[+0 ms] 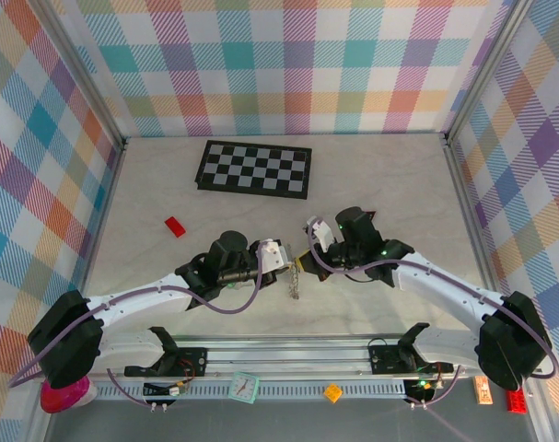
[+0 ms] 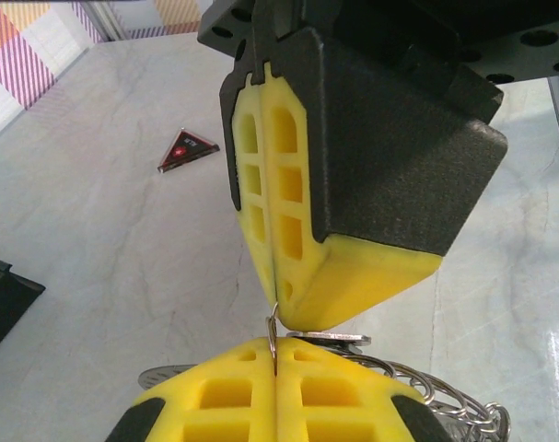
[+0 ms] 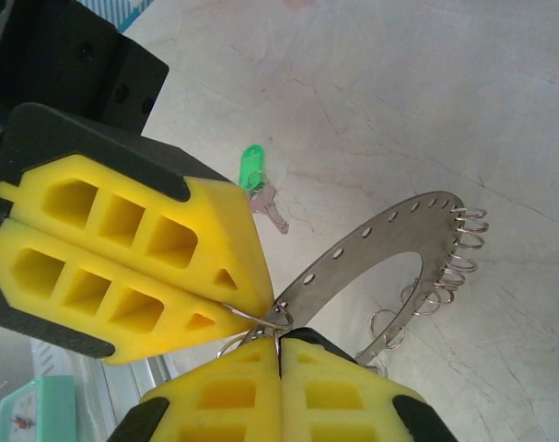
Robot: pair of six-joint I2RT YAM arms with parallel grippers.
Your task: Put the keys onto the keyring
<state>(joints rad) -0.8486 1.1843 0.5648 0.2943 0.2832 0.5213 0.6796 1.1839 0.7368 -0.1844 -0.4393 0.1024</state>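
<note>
Left pincer [image 2: 274,354] and right pincer [image 3: 279,343] meet tip to tip, each closed tight on a small wire loop of the keyring [image 3: 353,258]. Nothing is threaded on it yet, I judge; the green-headed key [image 3: 258,184] lies apart on the table [image 3: 445,92].

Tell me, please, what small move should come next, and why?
Probably release the right gripper and reach for the green-headed key on the table: its jaws and those of the left gripper are shut on a rim loop of the keyring; neither holds a key.
</note>
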